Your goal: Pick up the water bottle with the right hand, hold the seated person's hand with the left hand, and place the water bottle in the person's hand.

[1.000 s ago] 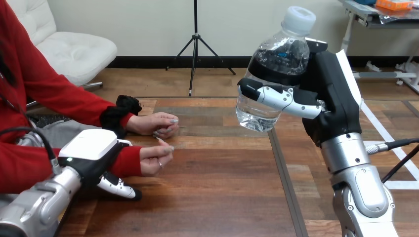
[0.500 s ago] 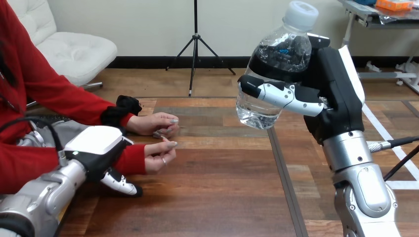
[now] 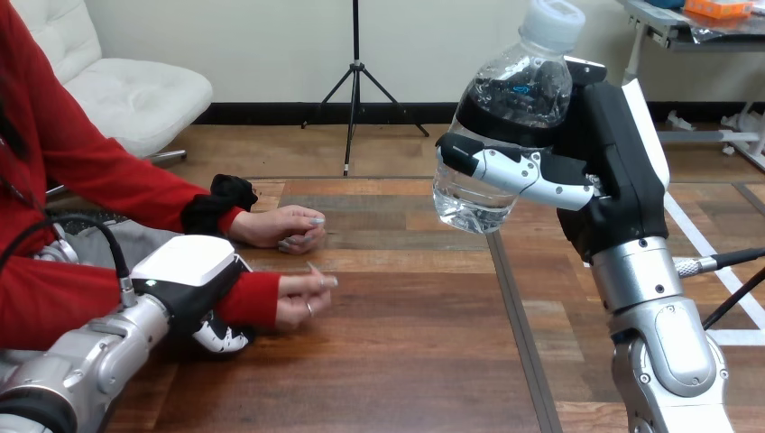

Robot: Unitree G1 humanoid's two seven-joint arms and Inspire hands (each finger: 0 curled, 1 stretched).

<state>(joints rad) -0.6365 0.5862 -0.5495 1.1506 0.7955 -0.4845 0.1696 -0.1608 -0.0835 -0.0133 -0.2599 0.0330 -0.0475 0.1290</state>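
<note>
Aloft, the water bottle point(image 3: 519, 86) sits clasped inside the right hand point(image 3: 613, 153).

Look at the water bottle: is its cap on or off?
On. The white cap sits atop the water bottle, which the right hand holds up.

Clear plastic water bottle point(image 3: 505, 117), white cap, water inside, slightly tilted, raised above table point(image 3: 406, 361) right half. Person's near hand point(image 3: 302, 302) low at table left part.
</note>
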